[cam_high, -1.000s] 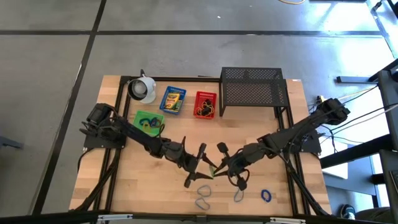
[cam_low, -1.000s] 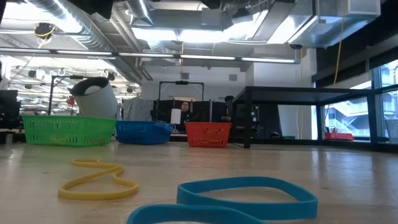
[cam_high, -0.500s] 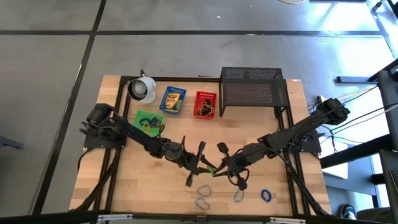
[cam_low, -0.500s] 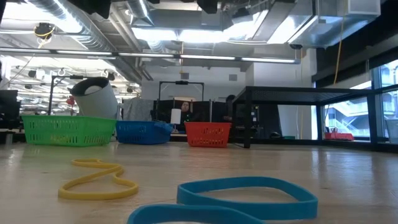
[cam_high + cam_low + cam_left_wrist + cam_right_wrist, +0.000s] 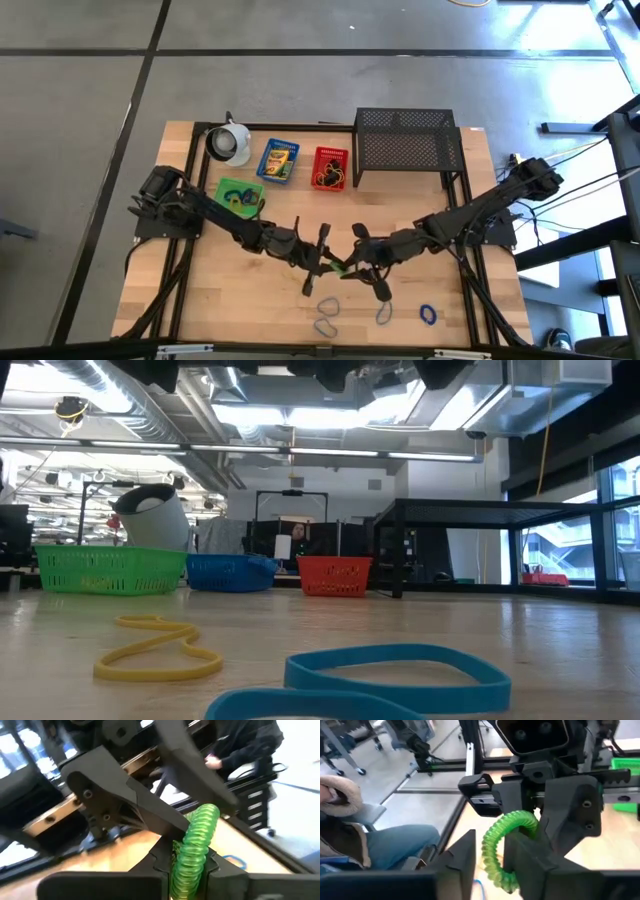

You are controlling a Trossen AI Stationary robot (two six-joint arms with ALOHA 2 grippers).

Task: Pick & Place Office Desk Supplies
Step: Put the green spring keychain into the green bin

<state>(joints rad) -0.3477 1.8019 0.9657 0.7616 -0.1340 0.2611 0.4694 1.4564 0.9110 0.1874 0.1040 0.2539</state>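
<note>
Hands meet above mid-desk: the left hand (image 5: 322, 262) and right hand (image 5: 362, 262) face each other over a green coiled band (image 5: 340, 267) held between them, clear of the wooden desk (image 5: 200, 300). In the left wrist view the left hand's fingers are pinched tight on the green coil (image 5: 192, 850), which arcs up past them. In the right wrist view the same coil (image 5: 502, 845) loops between the right hand's fingers, which stand parted with a gap beside the band; whether they still touch it cannot be told.

Below the hands, near the desk's front edge, lie a blue-grey band loop (image 5: 326, 317), another pale loop (image 5: 383, 315) and a dark blue loop (image 5: 428, 314). The low view shows a yellow band (image 5: 155, 648) and a blue band (image 5: 390, 678) flat on the desk.

Along the back stand a white round cup (image 5: 229, 143), a green basket (image 5: 240, 195), a blue basket (image 5: 278, 160) holding a yellow-green crayon box, a red basket (image 5: 329, 168) and a black wire-mesh rack (image 5: 405, 140). A seated person's sleeve (image 5: 340, 795) shows beyond the desk.
</note>
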